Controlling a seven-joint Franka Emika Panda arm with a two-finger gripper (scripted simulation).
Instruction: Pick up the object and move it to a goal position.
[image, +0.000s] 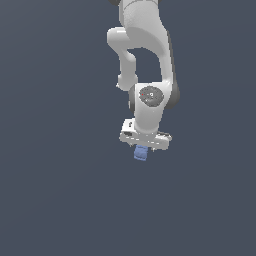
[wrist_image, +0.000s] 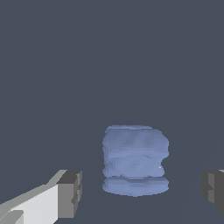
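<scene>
Dark grey fingertips (wrist_image: 70, 193) of white gripper (wrist_image: 142, 190) sit wide apart, empty, flanking small matte blue block (wrist_image: 135, 159) low-centre; centre, descend, then close squarely.

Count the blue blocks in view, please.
1. The blue block sits just below the gripper in the exterior view; the wrist view shows it between the open fingers, untouched. None other visible.
</scene>
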